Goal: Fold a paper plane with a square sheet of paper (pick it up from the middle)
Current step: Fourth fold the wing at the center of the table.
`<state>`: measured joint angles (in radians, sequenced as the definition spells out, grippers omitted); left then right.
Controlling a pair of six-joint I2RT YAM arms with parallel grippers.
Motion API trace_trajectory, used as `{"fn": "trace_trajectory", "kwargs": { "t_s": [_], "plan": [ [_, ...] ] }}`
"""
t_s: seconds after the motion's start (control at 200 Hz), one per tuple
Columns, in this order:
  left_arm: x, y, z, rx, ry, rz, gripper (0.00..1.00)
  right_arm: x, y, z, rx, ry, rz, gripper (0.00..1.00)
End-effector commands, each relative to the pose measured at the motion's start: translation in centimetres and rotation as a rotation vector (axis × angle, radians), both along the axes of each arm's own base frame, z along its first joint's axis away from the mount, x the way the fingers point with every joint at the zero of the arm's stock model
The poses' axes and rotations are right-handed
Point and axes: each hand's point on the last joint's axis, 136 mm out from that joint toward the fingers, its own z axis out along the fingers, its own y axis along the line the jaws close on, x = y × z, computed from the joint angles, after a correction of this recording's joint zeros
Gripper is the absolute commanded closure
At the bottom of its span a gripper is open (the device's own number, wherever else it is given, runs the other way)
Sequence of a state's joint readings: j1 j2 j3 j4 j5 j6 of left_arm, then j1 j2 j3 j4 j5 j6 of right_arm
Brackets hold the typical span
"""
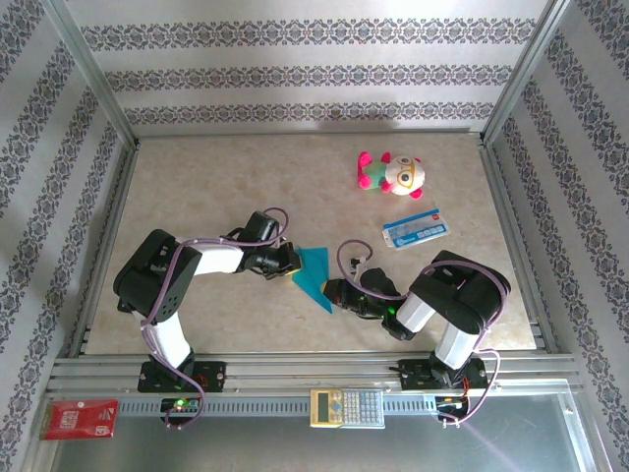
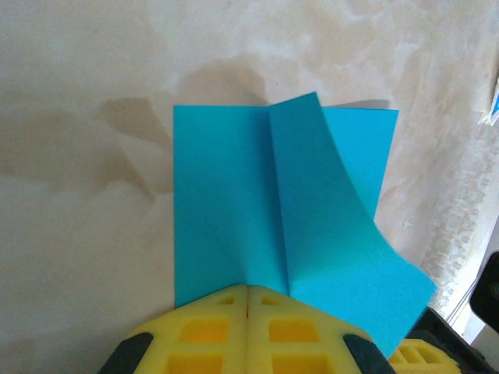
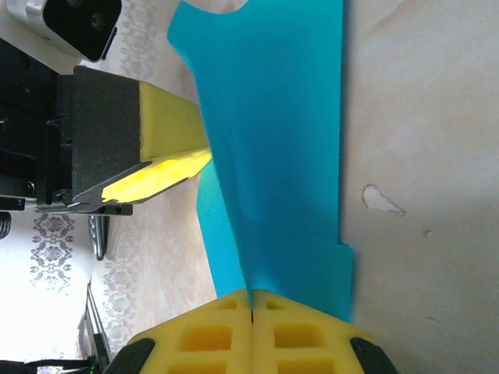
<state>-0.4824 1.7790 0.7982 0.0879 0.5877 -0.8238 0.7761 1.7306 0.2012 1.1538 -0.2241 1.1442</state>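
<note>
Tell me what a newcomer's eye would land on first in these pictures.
The bright teal-blue sheet in the middle of the table draws the eye first, half folded with one flap curling up, pinched from opposite sides by the left gripper and right gripper. Next comes the pink-and-white plush toy farther back on the right, with a white-and-blue printed card just nearer than it.

Plush toy [image 1: 391, 174], card [image 1: 415, 228] behind sheet [image 1: 314, 275], to R
</note>
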Motion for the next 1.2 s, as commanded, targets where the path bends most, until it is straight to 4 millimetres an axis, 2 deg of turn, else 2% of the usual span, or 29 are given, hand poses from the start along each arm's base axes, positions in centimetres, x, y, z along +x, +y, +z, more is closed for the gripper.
{"fn": "trace_trajectory", "kwargs": {
  "t_s": [0.0,0.19,0.31,0.6,0.904,1.079,1.194],
  "plan": [
    [-3.2,3.0,-3.6,0.143,0.095,0.011,1.0,0.4,-1.6,-1.6,-0.093,0.012,-0.048,1.0],
    [-3.8,3.5,-3.7,0.152,0.102,0.017,1.0,0.0,-1.5,-1.9,-0.104,0.017,-0.046,1.0],
    [-3.5,3.3,-3.3,0.143,0.091,0.02,1.0,-0.3,-1.4,-2.4,-0.12,0.027,-0.034,1.0],
    [-1.9,2.3,-0.7,0.114,0.04,0.006,0.99,-1.3,-2.4,-4.4,-0.17,0.078,-0.068,1.0],
    [0.5,-0.1,3.5,-0.012,-0.07,-0.005,0.91,-1.9,-2.4,-5.2,-0.181,0.095,-0.05,1.0],
    [0.3,-2.5,4.2,-0.061,-0.082,-0.058,0.91,-1.9,-2.3,-5.4,-0.182,0.1,-0.048,1.0],
    [0.1,-3.0,3.6,-0.055,-0.062,-0.065,0.93,-1.8,-2.3,-5.4,-0.182,0.099,-0.049,1.0]
  ]
}}
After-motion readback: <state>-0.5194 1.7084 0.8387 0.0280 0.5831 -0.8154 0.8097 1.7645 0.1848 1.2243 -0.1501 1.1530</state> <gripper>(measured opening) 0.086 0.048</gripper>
